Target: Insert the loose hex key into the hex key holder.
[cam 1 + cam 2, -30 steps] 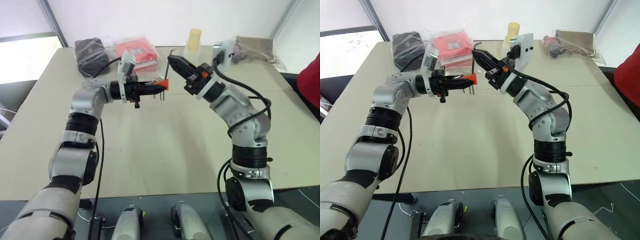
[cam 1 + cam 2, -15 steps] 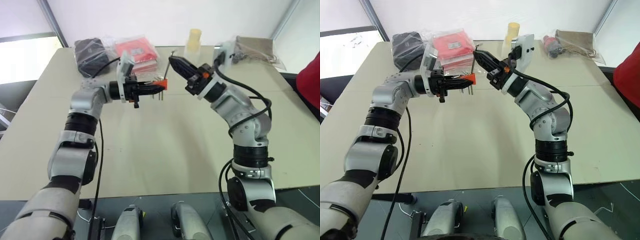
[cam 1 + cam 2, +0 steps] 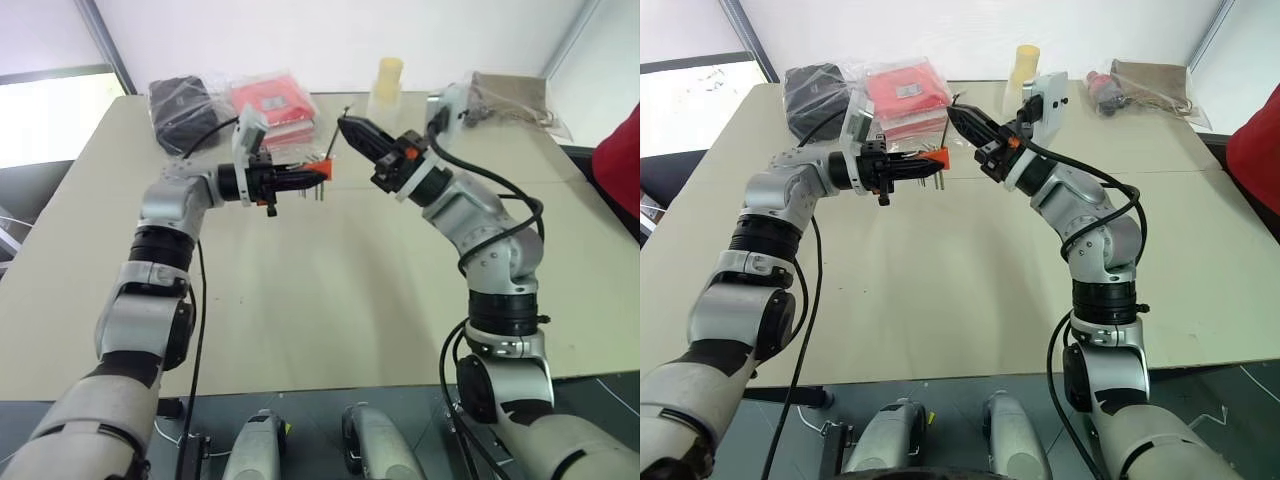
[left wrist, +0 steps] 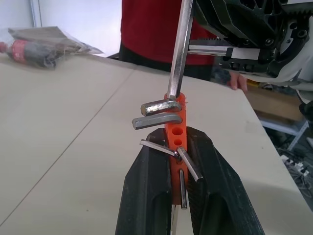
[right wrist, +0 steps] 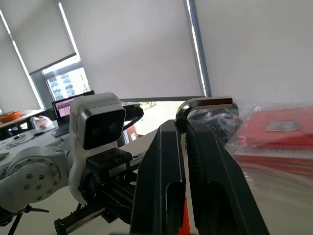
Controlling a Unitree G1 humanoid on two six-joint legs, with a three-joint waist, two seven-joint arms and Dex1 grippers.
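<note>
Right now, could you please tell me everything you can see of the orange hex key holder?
The holder is a small orange plastic block with a row of round holes down its face. Several silvery metal keys sit in it, their bent ends sticking out sideways. The left claw is shut on its sides, holding it in the air above the table. The loose key, held in the right claw, meets the holder's free end, beside the topmost seated key; how deep it sits I cannot tell.

Wide bare table [image 3: 330,290] lies open under both raised arms. Along the far edge, a red packet [image 3: 275,100], black bag [image 3: 182,110] and yellowish cup [image 3: 388,78] lie out of the way.
</note>
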